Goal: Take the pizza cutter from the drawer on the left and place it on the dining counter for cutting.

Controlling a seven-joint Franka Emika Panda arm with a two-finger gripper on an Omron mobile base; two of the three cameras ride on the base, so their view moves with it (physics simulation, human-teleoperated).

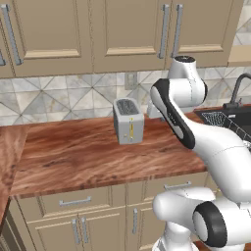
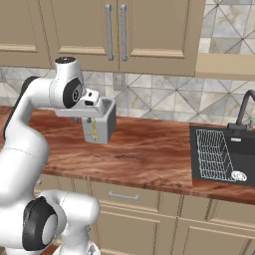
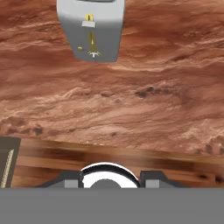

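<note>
My gripper (image 3: 111, 180) hangs above the wooden counter (image 1: 73, 157), jaws partly apart with nothing between them. The toaster (image 3: 91, 30) sits at 12 o'clock in my hand view.

The drawer (image 1: 75, 201) is shut under the counter's front edge, at about 7 o'clock from the toaster in the left base view. I judge the pizza cutter is inside it.

The step in hand is reaching the drawer's bar handle (image 1: 74, 201). To do it well, I should come down past the counter's edge without clipping it, turn my jaws across the bar, close on its middle and pull straight out.
</note>
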